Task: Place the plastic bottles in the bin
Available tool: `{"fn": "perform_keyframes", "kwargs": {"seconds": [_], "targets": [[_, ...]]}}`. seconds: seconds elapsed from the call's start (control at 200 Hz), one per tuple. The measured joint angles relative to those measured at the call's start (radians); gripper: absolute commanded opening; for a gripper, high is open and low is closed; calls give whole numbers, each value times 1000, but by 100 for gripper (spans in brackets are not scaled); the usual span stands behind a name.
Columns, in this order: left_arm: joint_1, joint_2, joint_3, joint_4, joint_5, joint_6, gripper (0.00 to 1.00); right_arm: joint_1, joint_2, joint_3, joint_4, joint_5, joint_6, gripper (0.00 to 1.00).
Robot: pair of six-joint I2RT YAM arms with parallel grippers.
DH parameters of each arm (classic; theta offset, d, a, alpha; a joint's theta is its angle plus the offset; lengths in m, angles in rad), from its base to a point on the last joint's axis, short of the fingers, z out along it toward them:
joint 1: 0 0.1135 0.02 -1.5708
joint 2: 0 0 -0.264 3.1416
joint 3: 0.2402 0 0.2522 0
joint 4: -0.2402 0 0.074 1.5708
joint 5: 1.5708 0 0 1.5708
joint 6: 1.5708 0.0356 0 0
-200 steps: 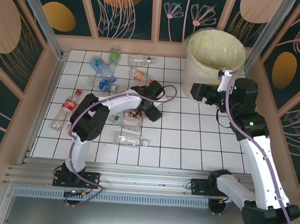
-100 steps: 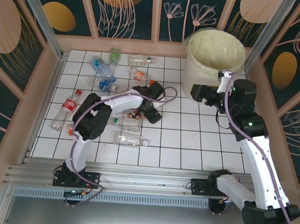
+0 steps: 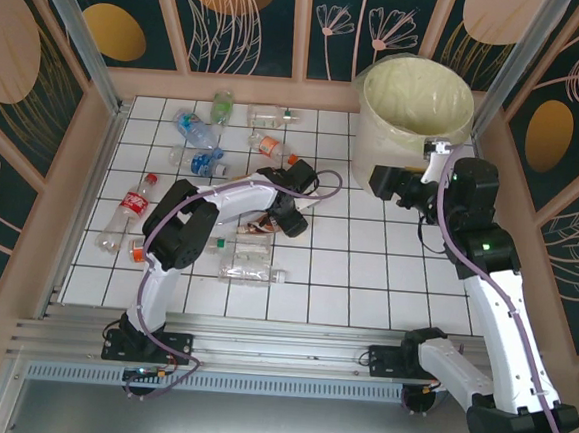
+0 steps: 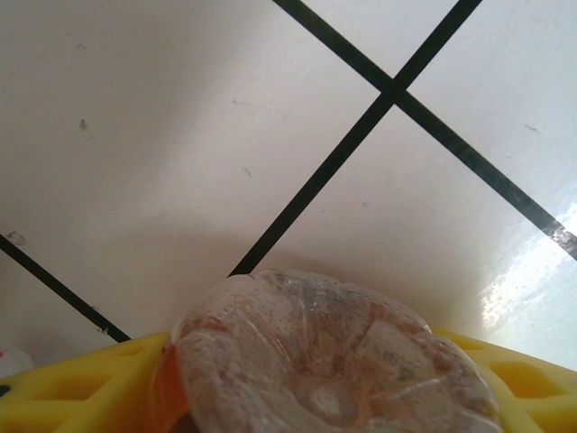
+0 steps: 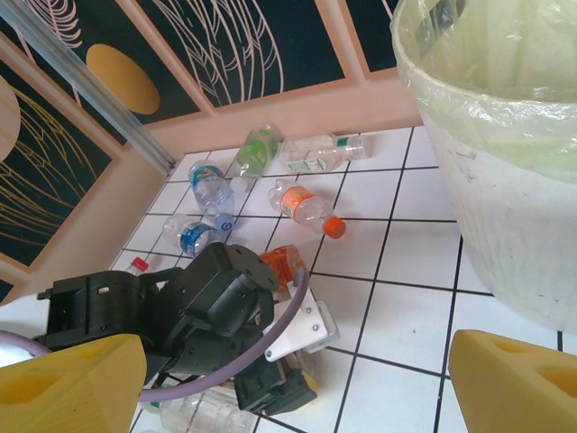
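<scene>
Where the left gripper sits low on the tiles, its yellow fingers pinch 1 orange-tinted bottle, end-on to the wrist. Farther right, the right gripper hangs spread and empty beside the bin, which stands beyond and right of that bottle; loose bottles lie far left.

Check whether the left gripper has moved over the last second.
Yes: the left gripper, closed on a plastic bottle, sank slightly, toward the tiles.
</scene>
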Motion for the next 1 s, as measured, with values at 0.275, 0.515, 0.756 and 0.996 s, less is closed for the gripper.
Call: {"fn": "perform_keyframes", "kwargs": {"seconds": [0.275,0.515,0.756,0.996], "targets": [[10,0,66,25,6,-5,63,0,-14,-86,27,3,39,88],[37,17,319,54,59,-100,62,-1,-56,-209,104,-17,78,87],[66,19,463,134,213,-368,63,-1,-108,-387,243,-150,128,87],[77,-51,273,343,395,-689,62,0,-111,-512,380,-256,164,88]]}}
